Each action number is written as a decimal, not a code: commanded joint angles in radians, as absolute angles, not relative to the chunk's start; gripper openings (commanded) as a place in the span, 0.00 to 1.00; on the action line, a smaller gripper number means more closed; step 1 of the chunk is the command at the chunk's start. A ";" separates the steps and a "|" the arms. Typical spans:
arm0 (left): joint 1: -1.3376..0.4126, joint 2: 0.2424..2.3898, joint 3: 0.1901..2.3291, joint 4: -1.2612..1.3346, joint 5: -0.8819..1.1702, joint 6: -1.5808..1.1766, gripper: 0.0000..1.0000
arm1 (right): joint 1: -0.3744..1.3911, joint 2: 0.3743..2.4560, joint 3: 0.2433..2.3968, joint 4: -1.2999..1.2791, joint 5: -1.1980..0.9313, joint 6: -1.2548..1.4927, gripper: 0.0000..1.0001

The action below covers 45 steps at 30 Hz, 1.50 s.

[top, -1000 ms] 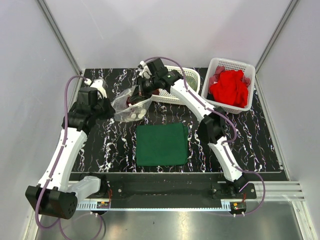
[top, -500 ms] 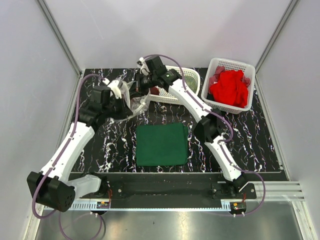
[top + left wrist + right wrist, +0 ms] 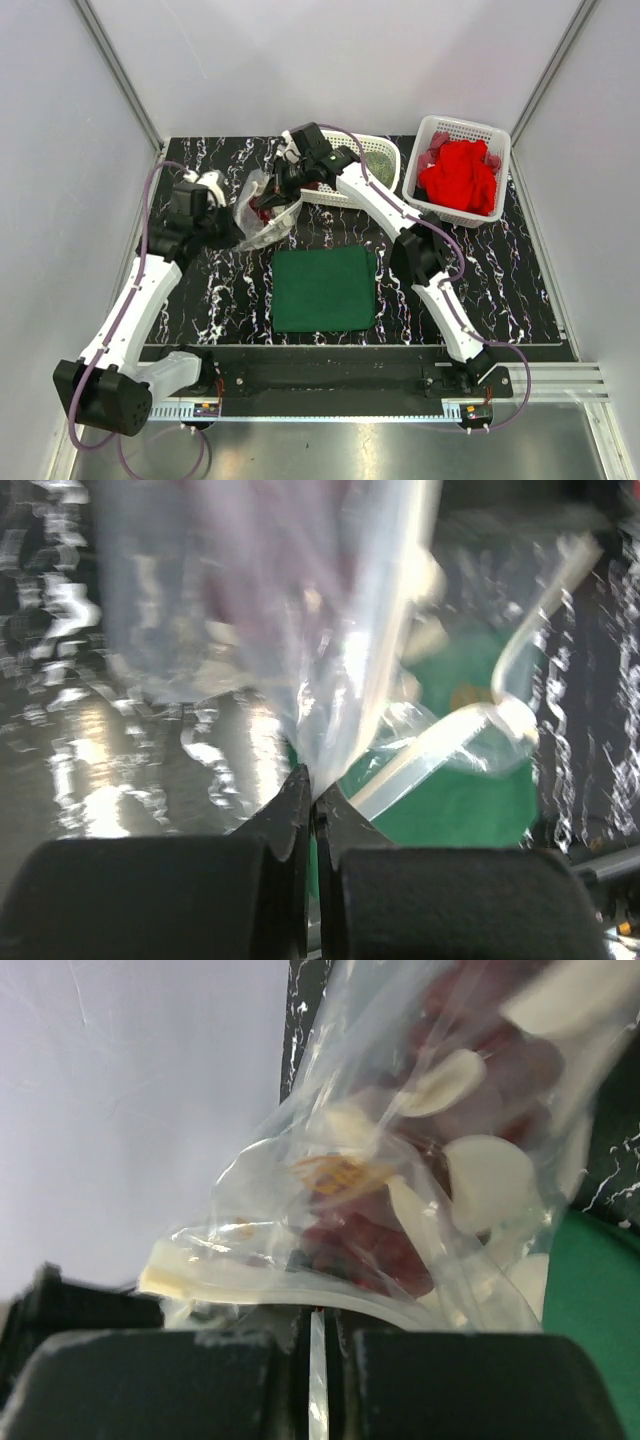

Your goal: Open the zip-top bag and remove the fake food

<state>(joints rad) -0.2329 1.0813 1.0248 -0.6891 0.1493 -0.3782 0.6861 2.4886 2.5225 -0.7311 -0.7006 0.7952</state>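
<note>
The clear zip-top bag (image 3: 265,212) hangs between both grippers above the black marbled table, left of the near basket. My left gripper (image 3: 237,226) is shut on a fold of the bag's film (image 3: 318,695), its jaws pressed together (image 3: 312,780). My right gripper (image 3: 284,190) is shut on the bag's film just under the white zip strip (image 3: 318,1312). The fake food (image 3: 372,1246) inside the zip-top bag (image 3: 400,1160) shows as dark red bumpy pieces, with pale round discs (image 3: 488,1174) beside them. The bag's mouth gapes between the two grips.
A dark green cloth (image 3: 323,288) lies flat in front of the bag. A white lattice basket (image 3: 372,160) stands behind the right arm. Another (image 3: 460,130) at the back right holds a red cloth (image 3: 457,176). White walls close in the table.
My left arm swung right toward the right gripper, then drew back left with the bag's film. The bag has been pulled into a wider, more open shape. Both grippers stayed shut.
</note>
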 commanded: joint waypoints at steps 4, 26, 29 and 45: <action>-0.133 1.089 1.103 -0.654 0.289 -0.319 0.17 | 0.672 2.332 2.379 -0.664 -0.784 0.795 0.00; -0.066 1.002 0.968 -0.606 0.301 -0.390 0.95 | 0.572 2.436 2.516 -0.607 -0.926 0.925 0.00; -0.066 1.006 0.985 -0.598 0.379 -0.332 0.98 | 0.552 2.441 2.510 -0.606 -0.959 0.930 0.00; 0.098 1.207 1.042 -0.572 0.748 -0.248 0.99 | 0.525 2.382 2.428 -0.597 -1.068 0.907 0.00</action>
<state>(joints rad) 0.0536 1.1671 0.9894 -0.6197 0.5983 -0.2581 0.5179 2.4557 2.4481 -0.6388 -0.9958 0.9154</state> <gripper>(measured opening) 0.983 0.022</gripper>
